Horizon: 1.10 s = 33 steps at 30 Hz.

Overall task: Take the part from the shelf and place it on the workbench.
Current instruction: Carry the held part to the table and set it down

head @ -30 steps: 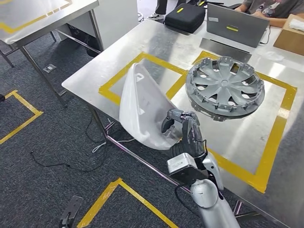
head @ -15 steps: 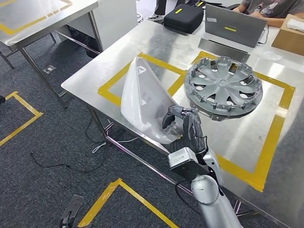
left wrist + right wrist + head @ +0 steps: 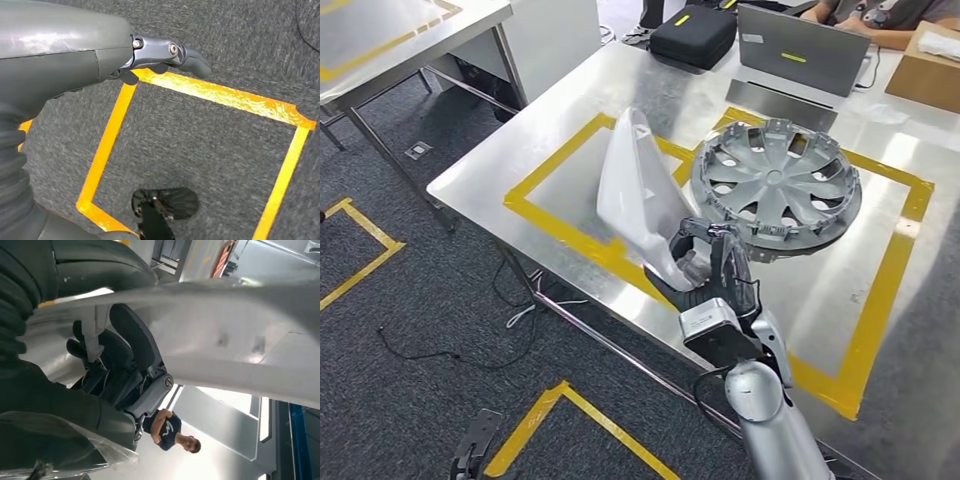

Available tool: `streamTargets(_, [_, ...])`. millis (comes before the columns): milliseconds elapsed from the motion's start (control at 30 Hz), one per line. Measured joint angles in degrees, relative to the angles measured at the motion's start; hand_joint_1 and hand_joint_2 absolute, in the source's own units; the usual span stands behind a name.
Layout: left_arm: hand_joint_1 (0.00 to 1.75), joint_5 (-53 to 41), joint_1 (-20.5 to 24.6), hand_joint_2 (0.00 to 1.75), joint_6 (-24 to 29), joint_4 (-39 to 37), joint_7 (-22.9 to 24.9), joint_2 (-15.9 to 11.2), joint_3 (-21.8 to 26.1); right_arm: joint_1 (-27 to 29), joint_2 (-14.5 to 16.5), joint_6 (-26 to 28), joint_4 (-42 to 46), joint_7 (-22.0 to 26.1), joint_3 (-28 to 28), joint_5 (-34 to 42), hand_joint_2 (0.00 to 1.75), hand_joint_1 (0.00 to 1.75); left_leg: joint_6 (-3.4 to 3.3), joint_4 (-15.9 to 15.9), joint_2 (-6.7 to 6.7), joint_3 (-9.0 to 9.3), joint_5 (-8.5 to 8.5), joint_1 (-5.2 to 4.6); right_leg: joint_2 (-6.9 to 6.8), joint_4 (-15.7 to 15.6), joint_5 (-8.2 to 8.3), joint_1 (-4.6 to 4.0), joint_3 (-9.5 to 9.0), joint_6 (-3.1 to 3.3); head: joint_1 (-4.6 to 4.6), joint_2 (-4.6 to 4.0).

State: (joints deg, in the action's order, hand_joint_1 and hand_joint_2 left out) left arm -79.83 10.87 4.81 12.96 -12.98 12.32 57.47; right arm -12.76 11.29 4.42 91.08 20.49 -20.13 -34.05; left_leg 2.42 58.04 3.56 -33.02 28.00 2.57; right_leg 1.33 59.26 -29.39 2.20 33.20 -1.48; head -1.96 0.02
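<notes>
- White moulded part (image 3: pixel 641 195): gripped at its lower end by the right hand (image 3: pixel 709 268) and carried upright over the near edge of the workbench (image 3: pixel 546 130). Its broad body leans above the left taped square (image 3: pixel 569 225), likely the intended drop spot.
- Right hand: fingers (image 3: pixel 128 340) curled round the part's lower rim, so the shell stays steady during carriage.
- Left hand (image 3: pixel 168 52): hangs over the carpet and yellow floor tape (image 3: pixel 226 95), holding nothing. Whether its fingers are spread or closed cannot be told.
- Wheel cover (image 3: pixel 776 185): lies flat in the right taped square, just beside the part, leaving the left square free.
- Laptop (image 3: pixel 803 45), black case (image 3: pixel 693 30): at the bench's far edge, well apart.
</notes>
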Motion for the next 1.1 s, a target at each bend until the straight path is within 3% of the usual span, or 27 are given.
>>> streamTargets(67, [0.00, 0.01, 0.15, 1.75, 0.00, 0.00, 0.00, 0.09, -0.08, -0.10, 0.07, 0.00, -0.01, -0.03, 0.04, -0.01, 1.75, 1.75, 0.09, 4.93, -1.97, -2.34, 1.54, -0.16, -0.53, -0.16, -0.71, -0.13, -1.20, 0.86, 0.16, -0.01])
streamTargets(133, [0.00, 0.01, 0.20, 1.75, 0.00, 0.00, 0.00, 0.13, -0.20, -0.10, 0.07, -0.01, -0.08, -0.05, 0.11, -0.02, 1.75, 1.75, -0.13, 13.31, -3.11, -7.23, 3.45, -0.40, -1.11, -0.24, -1.79, -0.42, -2.55, 1.29, 0.28, -0.01])
streamTargets(167, [0.00, 0.01, 0.14, 1.75, 0.00, 0.00, 0.00, 0.12, -0.24, -0.09, 0.07, -0.01, -0.15, -0.06, 0.15, -0.02, 1.75, 1.75, -0.35, 16.31, -3.17, -9.51, 3.58, -0.51, -1.29, -0.25, -2.42, -0.56, -3.25, 1.31, 0.29, -0.01])
streamTargets(200, [0.00, 0.01, 0.05, 1.75, 0.00, 0.00, 0.00, 0.10, -0.27, -0.09, 0.07, -0.02, -0.24, -0.07, 0.17, -0.02, 1.75, 1.75, -0.66, 17.27, -3.17, -10.90, 2.60, -0.67, -1.41, -0.25, -3.08, -0.65, -4.04, 1.29, 0.31, -0.01])
streamTargets(233, [0.00, 0.01, -0.02, 1.75, 0.00, 0.00, 0.00, 0.09, -0.28, -0.10, 0.07, -0.02, -0.31, -0.07, 0.19, -0.02, 1.75, 1.75, -1.09, 15.96, -3.17, -11.23, 0.40, -0.91, -1.49, -0.28, -3.80, -0.72, -4.99, 1.26, 0.32, -0.01])
streamTargets(267, [0.00, 0.01, -0.06, 1.75, 0.00, 0.00, 0.00, 0.07, -0.30, -0.13, 0.08, -0.02, -0.36, -0.08, 0.20, -0.02, 1.75, 1.75, -1.64, 12.71, -3.20, -10.66, -2.58, -1.25, -1.58, -0.35, -4.53, -0.75, -6.04, 1.21, 0.34, -0.01])
streamTargets(333, [0.00, 0.01, -0.16, 1.75, -0.01, -0.01, 0.01, -0.02, -0.33, -0.11, 0.08, -0.02, -0.48, -0.10, 0.22, -0.02, 1.75, 1.75, -2.75, 7.10, -3.45, -8.88, -6.52, -2.12, -1.74, -1.01, -5.74, -0.74, -7.58, 0.85, 0.35, -0.02])
streamTargets(367, [0.00, 0.01, -0.21, 1.75, -0.02, -0.01, 0.02, -0.07, -0.34, -0.09, 0.08, -0.02, -0.55, -0.14, 0.24, -0.02, 1.75, 1.75, -3.26, 5.51, -3.58, -8.12, -6.94, -2.51, -1.83, -1.56, -6.03, -0.73, -8.16, 0.53, 0.45, -0.01])
streamTargets(467, [0.00, 0.00, -0.24, 1.75, -0.01, 0.00, 0.09, -0.13, -0.36, -0.19, 0.13, -0.01, -0.68, -0.22, 0.37, -0.04, 1.75, 1.75, -4.54, 2.75, -3.77, -5.93, -4.98, -2.91, -2.23, -2.81, -5.45, -0.78, -9.43, -0.66, 0.86, -0.01])
streamTargets(500, [0.00, -0.01, -0.22, 1.75, 0.00, 0.02, 0.10, -0.09, -0.37, -0.28, 0.15, 0.01, -0.69, -0.20, 0.41, -0.04, 1.75, 1.75, -4.80, 1.29, -3.73, -4.82, -4.34, -2.81, -2.23, -1.84, -4.93, -0.84, -8.97, -0.82, 0.84, -0.01])
streamTargets(567, [0.00, -0.01, -0.21, 1.75, 0.01, 0.04, 0.08, -0.03, -0.39, -0.42, 0.17, 0.03, -0.80, -0.16, 0.43, -0.04, 1.75, 1.75, -5.08, -1.48, -3.42, -2.37, -3.39, -2.60, -1.77, 3.56, -4.74, -1.08, -5.49, -0.53, 0.66, -0.01])
streamTargets(633, [0.00, -0.02, -0.39, 1.75, -0.01, 0.03, 0.09, 0.04, -0.40, -0.30, 0.14, 0.04, -1.09, -0.21, 0.45, -0.04, 1.75, 1.75, -5.15, -2.32, -2.99, -0.78, -2.65, -2.69, -1.12, 10.46, -6.87, -1.58, -0.09, 0.11, 0.55, -0.02])
streamTargets(700, [0.00, -0.03, -0.56, 1.75, -0.02, 0.02, 0.11, 0.05, -0.42, -0.17, 0.12, 0.02, -1.47, -0.33, 0.56, -0.03, 1.75, 1.75, -5.10, -2.51, -2.59, 0.90, -1.33, -2.82, -0.80, 13.28, -8.91, -2.03, 4.43, 0.42, 0.51, -0.02])
streamTargets(733, [0.00, -0.04, -0.60, 1.75, -0.02, 0.02, 0.12, 0.04, -0.42, -0.16, 0.12, -0.01, -1.65, -0.37, 0.60, -0.03, 1.75, 1.75, -5.04, -2.50, -2.41, 1.92, -0.55, -2.91, -0.75, 12.29, -8.30, -2.13, 5.61, 0.43, 0.51, -0.02])
streamTargets(767, [0.00, -0.05, -0.62, 1.75, -0.02, 0.02, 0.13, 0.03, -0.43, -0.17, 0.12, -0.03, -1.79, -0.42, 0.63, -0.02, 1.75, 1.75, -4.96, -2.50, -2.27, 3.07, 0.27, -2.99, -0.73, 9.79, -6.10, -2.15, 6.02, 0.38, 0.51, -0.01])
streamTargets(833, [0.00, -0.14, -0.62, 1.75, -0.04, 0.02, 0.15, 0.04, -0.51, -0.24, 0.11, -0.10, -2.11, -0.58, 0.69, 0.01, 1.75, 1.75, -4.66, -2.39, -2.10, 5.32, 2.06, -3.10, -0.78, 3.15, 1.04, -2.20, 5.74, 0.29, 0.63, -0.01])
streamTargets(867, [0.00, -0.18, -0.55, 1.75, -0.07, 0.02, 0.20, 0.04, -0.60, -0.35, 0.11, -0.20, -2.32, -0.72, 0.73, 0.04, 1.75, 1.75, -4.36, -2.31, -2.06, 6.00, 2.88, -3.13, -0.79, 0.83, 3.56, -2.36, 5.32, 0.53, 0.68, -0.02])
streamTargets(900, [0.00, -0.21, -0.47, 1.75, -0.09, 0.02, 0.26, 0.05, -0.69, -0.47, 0.13, -0.30, -2.50, -0.85, 0.78, 0.08, 1.75, 1.75, -4.02, -2.29, -2.06, 6.44, 3.48, -3.11, -0.80, -0.42, 4.98, -2.53, 5.05, 0.91, 0.71, -0.02])
streamTargets(967, [0.00, -0.25, -0.25, 1.75, -0.11, 0.03, 0.37, 0.12, -0.87, -0.96, 0.20, -0.44, -2.73, -1.03, 0.93, 0.22, 1.75, 1.75, -3.45, -2.24, -2.07, 6.88, 4.06, -3.11, -0.76, -0.83, 4.59, -2.67, 4.18, 1.88, 0.71, -0.01])
streamTargets(1033, [0.00, -0.31, 0.00, 1.75, -0.11, 0.04, 0.39, 0.17, -1.10, -1.49, 0.28, -0.46, -2.83, -1.11, 1.14, 0.40, 1.75, 1.75, -2.98, 0.03, -2.26, 6.21, 4.14, -3.13, -0.78, -1.33, 3.89, -2.33, 2.87, 2.38, 0.91, 0.00])
streamTargets(1100, [0.00, -0.43, 0.28, 1.75, -0.13, 0.03, 0.40, 0.22, -1.32, -1.89, 0.33, -0.56, -3.09, -1.29, 1.28, 0.60, 1.75, 1.75, -2.25, 6.74, -2.65, 2.33, 5.22, -2.85, -0.90, -1.67, 2.84, -2.06, 1.22, 2.63, 1.19, 0.00])
